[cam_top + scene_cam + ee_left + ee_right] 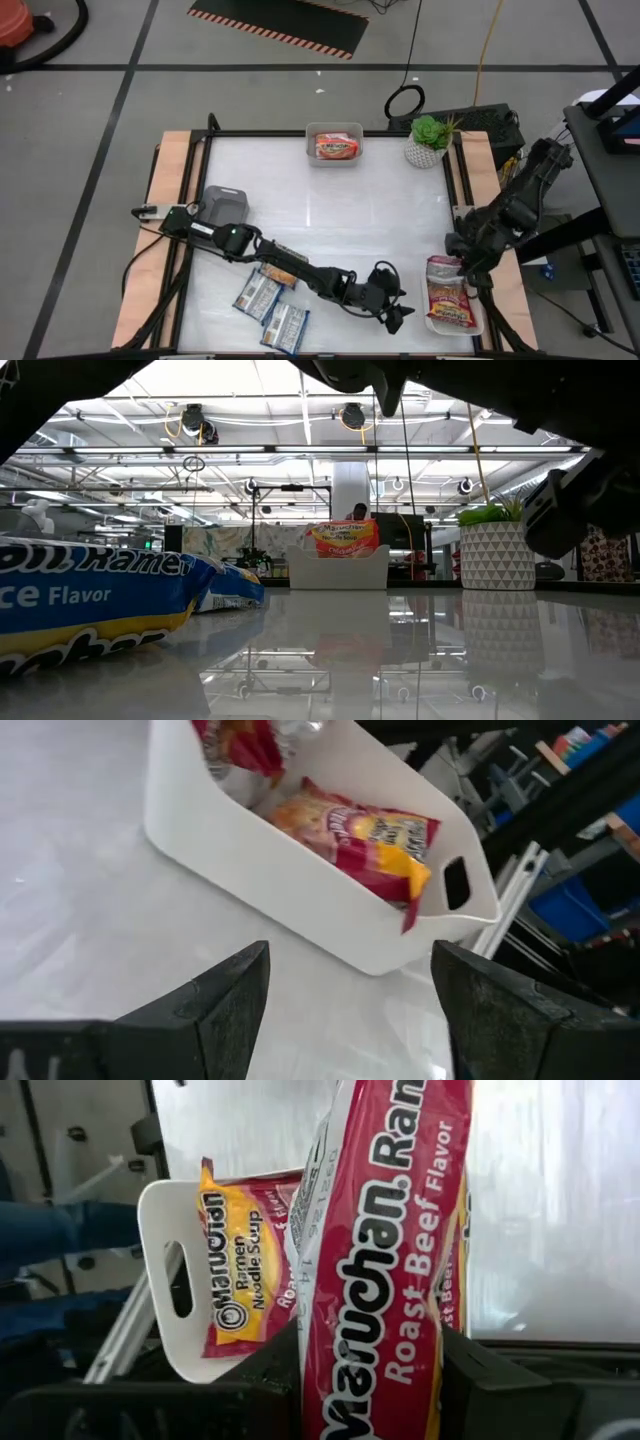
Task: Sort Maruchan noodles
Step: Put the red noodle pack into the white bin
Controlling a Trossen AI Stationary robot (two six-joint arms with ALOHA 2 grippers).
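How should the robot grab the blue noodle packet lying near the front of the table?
Probably from straight above, pinching across its short width. The blue noodle packet lies flat on the table, so there is no raised edge to catch from the side. A second blue packet lies close beside it, so the fingers should close on the sides away from it. The left gripper, open and empty, is nearest.

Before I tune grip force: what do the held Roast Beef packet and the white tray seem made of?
The Roast Beef packet in the right hand looks like thin glossy plastic film, creased and printed. The white tray looks like rigid, smooth moulded plastic, with a cut-out handle.
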